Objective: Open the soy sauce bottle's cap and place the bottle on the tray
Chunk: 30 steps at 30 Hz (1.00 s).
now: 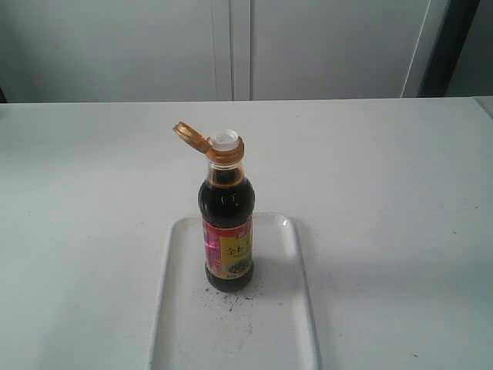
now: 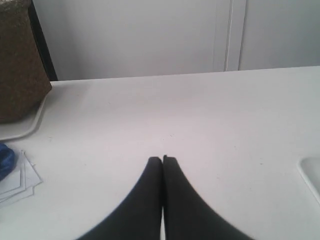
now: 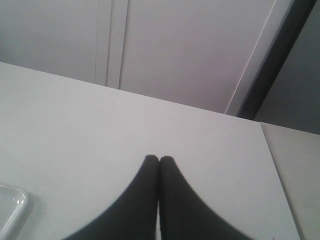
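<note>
The soy sauce bottle (image 1: 227, 231) stands upright on the white tray (image 1: 285, 308) in the exterior view, dark liquid inside and a pink-and-yellow label facing me. Its orange-gold cap (image 1: 192, 137) is flipped open and hangs to the left on its hinge, baring the white spout (image 1: 226, 139). Neither arm shows in the exterior view. My left gripper (image 2: 162, 159) is shut on nothing above bare table, with a corner of the tray (image 2: 311, 175) at that picture's edge. My right gripper (image 3: 159, 158) is also shut and empty, a tray corner (image 3: 11, 207) off to one side.
The left wrist view shows a brown woven basket (image 2: 20, 60) on a pale tray, plus loose white papers (image 2: 20, 177) and something blue (image 2: 5, 161). White cabinet doors (image 1: 231, 46) stand behind the table's far edge. A table seam (image 3: 280, 175) runs near the right gripper.
</note>
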Motion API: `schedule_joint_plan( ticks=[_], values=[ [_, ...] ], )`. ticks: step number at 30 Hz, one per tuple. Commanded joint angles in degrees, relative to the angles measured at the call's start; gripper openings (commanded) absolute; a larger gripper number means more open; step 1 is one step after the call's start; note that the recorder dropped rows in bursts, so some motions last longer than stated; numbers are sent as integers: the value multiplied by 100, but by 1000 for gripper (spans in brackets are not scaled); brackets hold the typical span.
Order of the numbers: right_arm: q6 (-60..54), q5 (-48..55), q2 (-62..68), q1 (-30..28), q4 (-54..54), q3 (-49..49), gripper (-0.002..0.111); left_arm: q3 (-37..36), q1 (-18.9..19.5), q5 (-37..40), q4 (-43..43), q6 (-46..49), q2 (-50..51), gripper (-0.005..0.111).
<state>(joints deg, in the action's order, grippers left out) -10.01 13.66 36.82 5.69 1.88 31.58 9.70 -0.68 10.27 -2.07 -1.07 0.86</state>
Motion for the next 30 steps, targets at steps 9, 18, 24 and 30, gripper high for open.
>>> schedule_joint_plan(
  ticks=[9,18,24,30],
  values=[
    [-25,-6,-16,-4,26,-26,0,-639,-2,-45,-217,-15,-86,0],
    [-25,-6,-16,-4,26,-26,0,-970,-2,-165,-390,-15,-86,0],
    [-27,5,-16,-4,26,-26,0,-970,-2,191,-390,-15,-86,0],
    [-27,5,-16,-4,26,-26,0,-970,-2,180,-390,-15,-86,0]
  ],
)
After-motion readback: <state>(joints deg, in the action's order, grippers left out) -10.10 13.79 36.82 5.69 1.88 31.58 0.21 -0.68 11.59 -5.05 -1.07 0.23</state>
